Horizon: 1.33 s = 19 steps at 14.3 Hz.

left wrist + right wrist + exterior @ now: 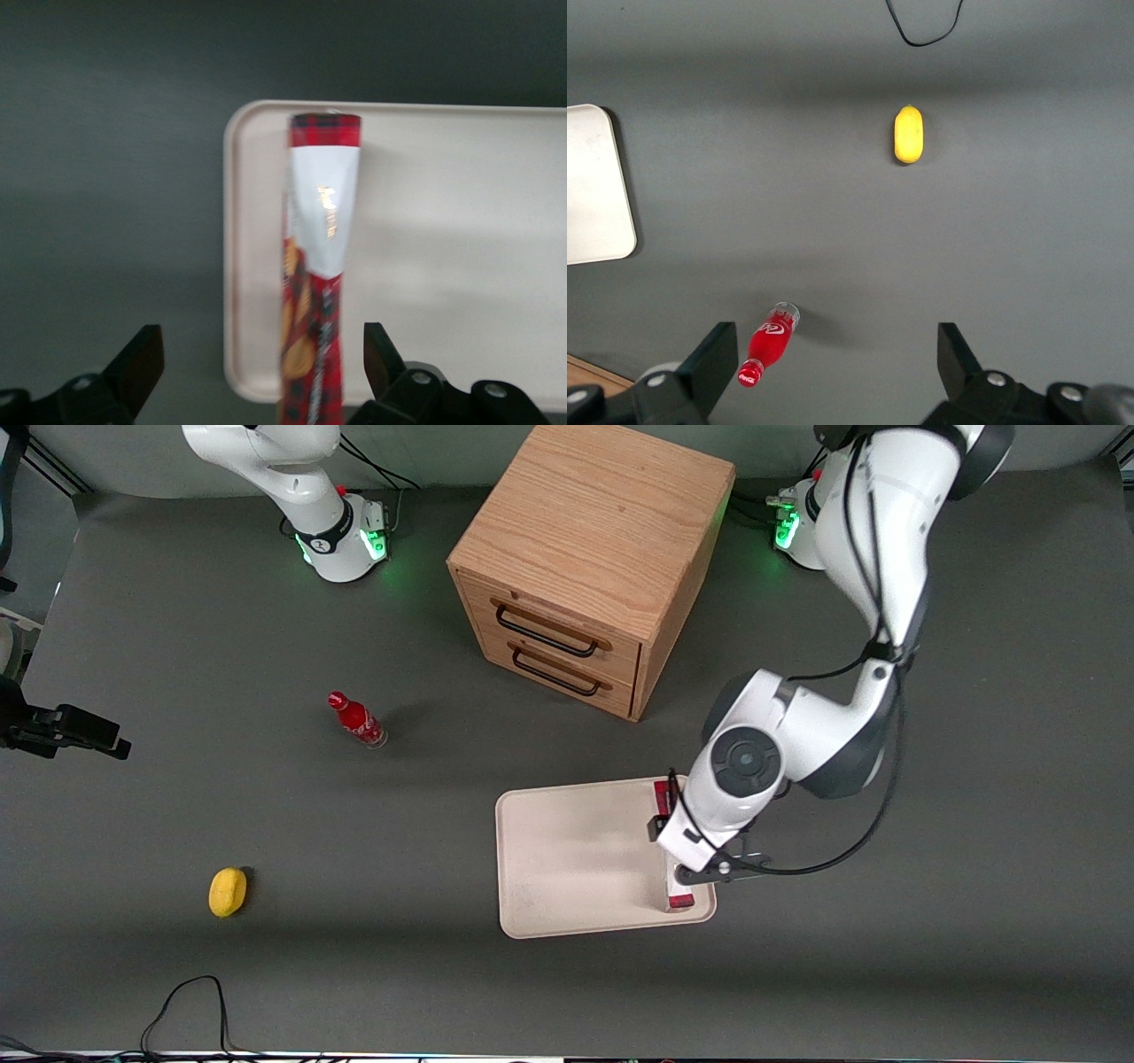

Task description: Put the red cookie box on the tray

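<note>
The red cookie box [675, 868] lies on the tray [567, 859], along the tray's edge toward the working arm's end of the table, lengthwise across the short side; the arm covers its middle in the front view, so only its two ends show. The gripper [257, 372] hovers right over it with fingers spread wide, one fingertip [142, 354] out over the bare mat [106, 177], the other on the tray's side, neither touching the carton, so the box is released. Main risk: the box sits close to the rim, and I think one long side may rest on or against the rim rather than flat, though the wrist view is too soft to be sure. If the arm lifts off at a slant, a finger could clip the narrow carton and tip it off onto the mat. A straight-up retreat looks safest. Nearby: the wooden cabinet [594, 558] stands farther from the front camera than the tray, close enough that a high swing toward it needs care. The red bottle [356, 721] and yellow lemon-like object [228, 891] lie well apart toward the parked arm's end, and nothing blocks the way up.
</note>
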Available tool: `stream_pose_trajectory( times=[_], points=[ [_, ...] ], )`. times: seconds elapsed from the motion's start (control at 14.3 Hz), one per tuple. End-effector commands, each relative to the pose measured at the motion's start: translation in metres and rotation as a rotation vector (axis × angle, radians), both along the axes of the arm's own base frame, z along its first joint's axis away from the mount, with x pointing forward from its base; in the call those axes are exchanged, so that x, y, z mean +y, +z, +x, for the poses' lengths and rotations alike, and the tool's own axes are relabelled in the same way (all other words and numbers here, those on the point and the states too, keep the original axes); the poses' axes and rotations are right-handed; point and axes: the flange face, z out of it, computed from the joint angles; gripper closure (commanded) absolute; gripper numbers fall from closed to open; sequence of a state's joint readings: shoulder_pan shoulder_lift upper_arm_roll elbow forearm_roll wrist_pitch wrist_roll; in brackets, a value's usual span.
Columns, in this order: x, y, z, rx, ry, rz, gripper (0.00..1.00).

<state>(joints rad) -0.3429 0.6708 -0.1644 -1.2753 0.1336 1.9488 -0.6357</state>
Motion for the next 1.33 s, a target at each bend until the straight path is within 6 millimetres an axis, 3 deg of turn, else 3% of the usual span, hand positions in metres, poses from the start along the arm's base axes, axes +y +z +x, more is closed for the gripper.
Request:
stream_pose_trajectory(
  times=[0.0,0.28,0.56,0.77,0.91,1.26],
  points=[
    [0.062,0.066,-0.042,0.000,-0.039,0.041,0.00],
    [0.143,0.113,-0.093,0.030,-0.054,0.098,0.00],
    [0.239,0.152,-0.110,0.076,-0.079,0.102,0.00],
    [0.310,0.169,-0.121,0.073,-0.117,0.022,0.00],
    [0.329,0.177,-0.122,0.085,-0.094,0.016,0.00],
    [0.342,0.194,-0.116,0.104,-0.048,0.014,0.00]
  ],
)
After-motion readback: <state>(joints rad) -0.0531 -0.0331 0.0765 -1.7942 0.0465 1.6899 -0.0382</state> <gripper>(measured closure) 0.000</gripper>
